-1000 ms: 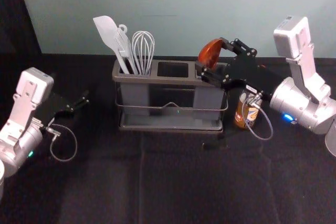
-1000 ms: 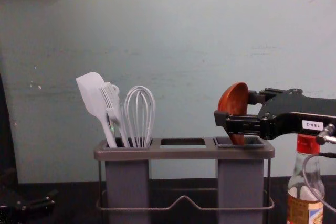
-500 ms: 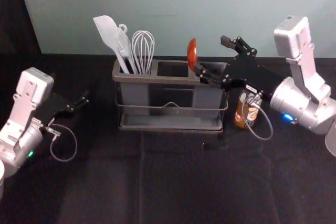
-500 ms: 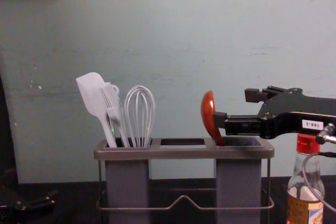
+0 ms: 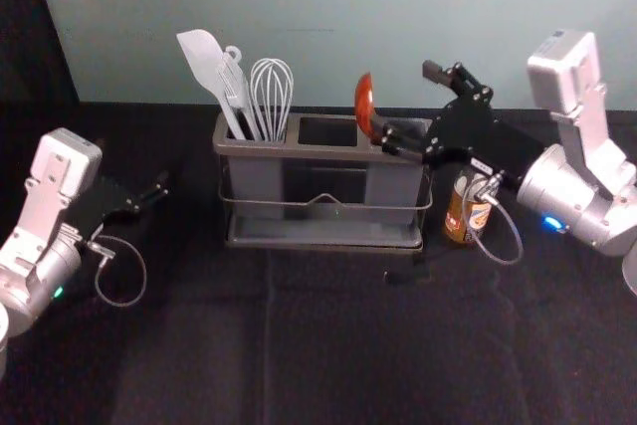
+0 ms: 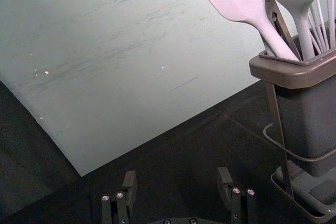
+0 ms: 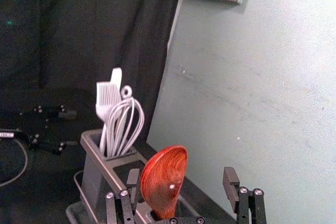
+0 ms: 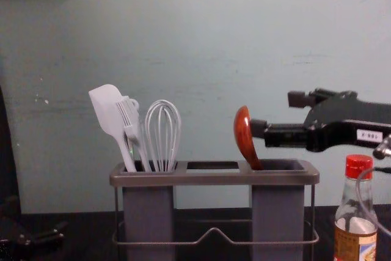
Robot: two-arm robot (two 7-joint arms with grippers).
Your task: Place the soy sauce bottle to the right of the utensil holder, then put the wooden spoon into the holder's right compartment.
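"What does the head view show?"

"The utensil holder [image 5: 323, 153] is near the table's [image 5: 328, 345] back edge. The wooden spoon [image 5: 364, 102] stands in its right compartment [image 5: 393, 186]. The right gripper [image 5: 406, 103] is by the spoon, above the holder's right end. The soy sauce bottle [image 5: 455, 221] is just past that end."

"And the left gripper [image 5: 149, 196]?"

"It's over the table's left side, away from the holder. The spatula [image 5: 202, 57], brush [image 5: 234, 87] and whisk [image 5: 271, 99] sit in the left compartment."

"Now the left wrist view?"

"The left gripper's [image 6: 177, 176] two fingers are far apart, with no thing held."

"And the right wrist view?"

"The right gripper [image 7: 181, 177] is wide open too. The round end of the spoon is close to one finger [image 7: 133, 182], and the other finger is well away from it."

"What about the chest view?"

"One fingertip [image 8: 258, 128] is right at the spoon. I can't tell if it touches, but nothing is pinched. The spoon leans to the middle of the holder. The bottle stands up, with its red cap [image 8: 358, 166] on."
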